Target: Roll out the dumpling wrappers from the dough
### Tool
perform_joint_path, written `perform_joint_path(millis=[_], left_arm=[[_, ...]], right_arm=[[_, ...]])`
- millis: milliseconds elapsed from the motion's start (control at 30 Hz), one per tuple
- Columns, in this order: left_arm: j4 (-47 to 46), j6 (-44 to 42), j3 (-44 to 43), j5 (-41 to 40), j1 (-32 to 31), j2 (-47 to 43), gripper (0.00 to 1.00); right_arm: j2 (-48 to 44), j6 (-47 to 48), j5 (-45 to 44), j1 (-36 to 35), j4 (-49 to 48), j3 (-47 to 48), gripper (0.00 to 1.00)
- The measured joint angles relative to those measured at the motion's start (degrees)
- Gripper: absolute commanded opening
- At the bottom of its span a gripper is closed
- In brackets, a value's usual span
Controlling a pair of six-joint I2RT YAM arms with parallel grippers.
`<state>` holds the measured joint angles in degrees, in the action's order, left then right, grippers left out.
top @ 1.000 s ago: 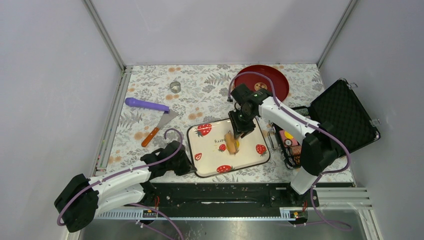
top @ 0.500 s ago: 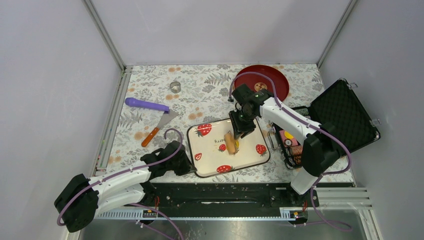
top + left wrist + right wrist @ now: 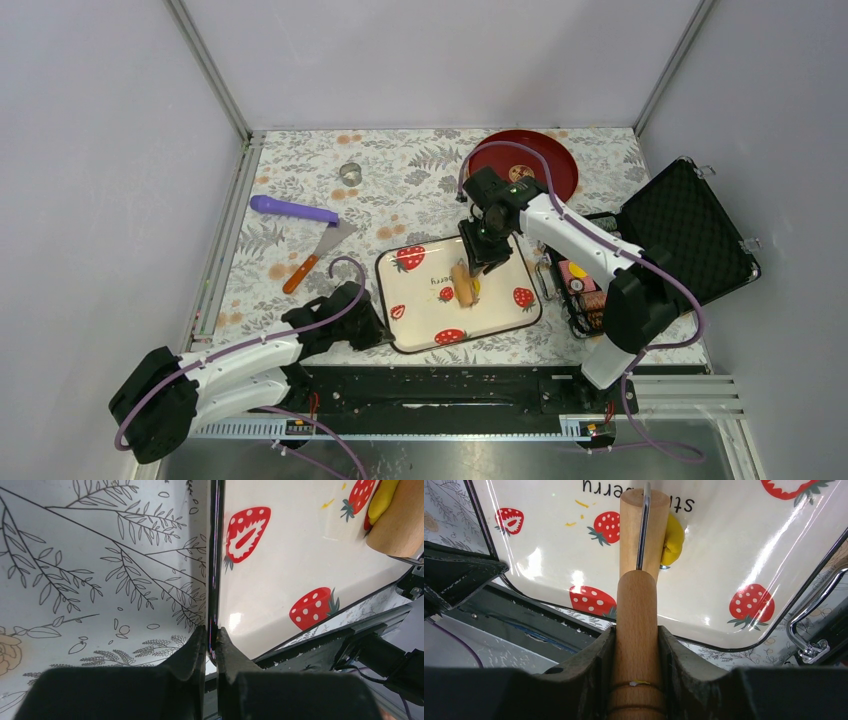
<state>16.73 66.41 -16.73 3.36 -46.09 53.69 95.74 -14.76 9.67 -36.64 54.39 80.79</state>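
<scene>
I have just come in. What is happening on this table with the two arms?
The right arm's fingers are closed around the handle of a wooden rolling pin. Its roller lies on the yellow dough near the middle of the strawberry tray. The left arm's fingers pinch the tray's rim at its near left corner, apparently to steady it. The dough shows as a lump at one side of the roller, not yet a flat wrapper.

arms (image 3: 575,235): white links, black joints | cables (image 3: 345,262): purple (looping)
</scene>
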Motion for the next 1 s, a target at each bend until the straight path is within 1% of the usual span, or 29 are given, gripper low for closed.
perform_joint_path(millis=[267, 467, 600, 800, 1000], left_arm=[[-0.52, 0.09, 0.26, -0.39, 0.0, 0.04, 0.0], [-0.74, 0.26, 0.26, -0.42, 0.0, 0.02, 0.0], [-0.76, 0.26, 0.26, -0.44, 0.0, 0.0, 0.0], [-0.76, 0.26, 0.26, -0.52, 0.0, 0.02, 0.0], [-0.74, 0.26, 0.26, -0.59, 0.0, 0.02, 0.0]], right_arm=[[-0.94, 0.26, -1.05, -0.11, 2.69, 2.45, 0.0], [-4.74, 0.44, -1.51, -0.09, 3.63, 5.46, 0.0], [-6.03, 0.5, -1.51, 0.02, 3.87, 5.64, 0.0], [-5.27, 1.49, -2.27, 0.44, 5.38, 6.45, 0.0], [-2.19, 2.36, -2.75, 0.46, 6.45, 7.41, 0.0]])
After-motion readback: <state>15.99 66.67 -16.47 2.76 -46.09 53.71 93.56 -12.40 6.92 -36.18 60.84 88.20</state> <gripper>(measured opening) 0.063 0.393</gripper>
